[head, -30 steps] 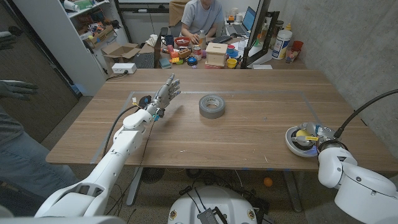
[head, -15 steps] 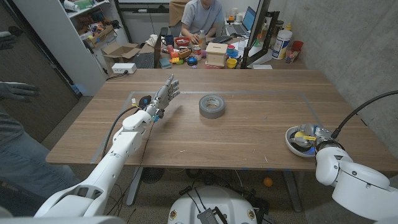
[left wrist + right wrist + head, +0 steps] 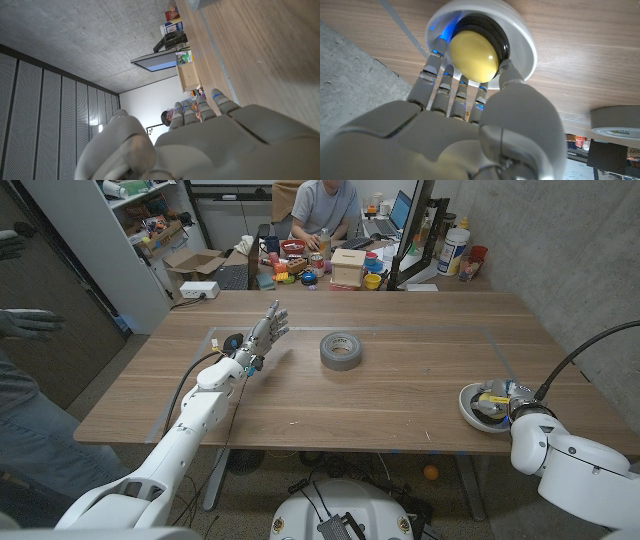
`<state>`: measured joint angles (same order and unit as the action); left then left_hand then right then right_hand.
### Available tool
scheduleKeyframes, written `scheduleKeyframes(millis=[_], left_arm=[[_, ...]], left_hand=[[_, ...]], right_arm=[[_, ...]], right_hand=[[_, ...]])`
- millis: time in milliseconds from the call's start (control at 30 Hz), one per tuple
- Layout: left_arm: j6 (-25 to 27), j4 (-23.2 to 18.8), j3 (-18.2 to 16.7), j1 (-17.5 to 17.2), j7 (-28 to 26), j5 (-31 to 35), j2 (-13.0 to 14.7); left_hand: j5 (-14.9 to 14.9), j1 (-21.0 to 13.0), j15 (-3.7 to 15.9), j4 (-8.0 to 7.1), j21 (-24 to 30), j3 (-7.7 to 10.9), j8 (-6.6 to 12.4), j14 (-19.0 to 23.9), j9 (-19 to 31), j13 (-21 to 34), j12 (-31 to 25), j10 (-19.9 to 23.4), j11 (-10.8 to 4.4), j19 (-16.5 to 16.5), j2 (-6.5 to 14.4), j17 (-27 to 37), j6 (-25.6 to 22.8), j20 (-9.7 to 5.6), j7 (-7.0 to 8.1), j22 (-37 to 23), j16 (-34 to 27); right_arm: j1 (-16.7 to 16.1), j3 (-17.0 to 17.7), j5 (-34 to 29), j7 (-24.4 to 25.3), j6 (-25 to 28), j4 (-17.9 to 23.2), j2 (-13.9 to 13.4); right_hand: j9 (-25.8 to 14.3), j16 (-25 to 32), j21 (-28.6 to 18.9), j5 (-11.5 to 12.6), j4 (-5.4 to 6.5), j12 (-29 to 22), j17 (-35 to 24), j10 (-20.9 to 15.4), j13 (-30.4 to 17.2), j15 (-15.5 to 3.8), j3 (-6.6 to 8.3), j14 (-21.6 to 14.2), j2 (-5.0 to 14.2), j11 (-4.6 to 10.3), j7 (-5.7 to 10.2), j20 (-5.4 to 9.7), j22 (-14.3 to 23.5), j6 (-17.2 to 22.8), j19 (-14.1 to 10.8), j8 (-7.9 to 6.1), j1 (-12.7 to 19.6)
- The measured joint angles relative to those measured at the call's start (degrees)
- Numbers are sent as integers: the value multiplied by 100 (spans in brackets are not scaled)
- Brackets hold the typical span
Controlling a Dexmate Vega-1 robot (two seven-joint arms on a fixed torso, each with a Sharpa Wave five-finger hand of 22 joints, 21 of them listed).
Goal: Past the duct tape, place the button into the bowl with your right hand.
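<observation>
No writing is readable. The yellow button [image 3: 473,55] sits in the bowl [image 3: 520,35], right hand [image 3: 465,95] opening around it. Tape [image 3: 340,350] lies mid-table; left hand [image 3: 265,335] is spread, holding nothing.

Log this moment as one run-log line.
right hand: opening around button in bowl | left hand: open, idle | duct tape: mid-table

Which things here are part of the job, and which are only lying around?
Part of the job:
- yellow button, between the right hand's fingers in the bowl
- white bowl, at the table's right edge
- duct tape, mid-table
- right hand

Only lying around:
- left hand, holding nothing
- clutter on the far desk
</observation>
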<state>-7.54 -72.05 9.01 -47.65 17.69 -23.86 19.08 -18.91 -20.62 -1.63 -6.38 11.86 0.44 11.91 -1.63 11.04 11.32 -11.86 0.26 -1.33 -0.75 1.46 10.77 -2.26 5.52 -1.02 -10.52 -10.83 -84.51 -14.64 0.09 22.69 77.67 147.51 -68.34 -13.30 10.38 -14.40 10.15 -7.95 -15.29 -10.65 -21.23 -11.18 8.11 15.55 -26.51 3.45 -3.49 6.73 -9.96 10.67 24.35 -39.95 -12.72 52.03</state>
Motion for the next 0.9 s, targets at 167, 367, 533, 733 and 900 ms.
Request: scheduleKeyframes(millis=[167,367,533,733,900], left_arm=[[0,-18,6,-3,-9,0,1],[1,-64,16,-20,-24,0,8],[16,-105,20,-43,-43,0,20],[33,-150,29,-70,-63,-2,28],[47,-192,34,-95,-84,-6,36]], left_hand=[[0,0,0,0,0,0,0,0,0,0,0,0,0,0,0,0,0,0,0,0,0],[0,0,0,-25,0,-24,0,0,0,0,0,0,0,0,0,0,0,0,0,0,0],[0,0,0,-25,0,-24,0,0,0,0,0,0,0,0,0,0,0,0,0,0,0],[0,0,0,-25,0,-24,0,0,0,0,0,0,0,0,0,0,-30,0,31,0,0],[0,-17,0,-25,0,-24,0,0,0,0,0,0,0,0,17,0,-30,0,31,0,0]], right_arm=[[-3,58,105,35,6,24,-96],[-18,99,206,103,6,40,-169],[-37,135,265,151,5,58,-199],[-118,245,320,231,-1,97,-213],[-235,383,338,311,-54,125,-207]], right_hand=[[27,3,22,-1,30,67,-1,120,0,61,-62,61,-89,-20,74,-19,-3,-135,19,69,-89],[26,3,22,-4,53,67,-1,120,0,60,-85,61,-112,-20,95,-50,-2,-155,-12,69,-112],[26,3,22,-4,77,67,-1,118,0,-16,-108,-11,-141,-19,105,-45,-3,-165,-16,69,-141],[26,3,22,-4,77,66,-16,60,0,-97,-108,-32,-80,40,105,13,14,-165,-74,69,-202],[25,44,22,-4,114,66,-16,11,0,-149,-107,-84,-49,60,98,55,14,-157,-116,69,-233]])
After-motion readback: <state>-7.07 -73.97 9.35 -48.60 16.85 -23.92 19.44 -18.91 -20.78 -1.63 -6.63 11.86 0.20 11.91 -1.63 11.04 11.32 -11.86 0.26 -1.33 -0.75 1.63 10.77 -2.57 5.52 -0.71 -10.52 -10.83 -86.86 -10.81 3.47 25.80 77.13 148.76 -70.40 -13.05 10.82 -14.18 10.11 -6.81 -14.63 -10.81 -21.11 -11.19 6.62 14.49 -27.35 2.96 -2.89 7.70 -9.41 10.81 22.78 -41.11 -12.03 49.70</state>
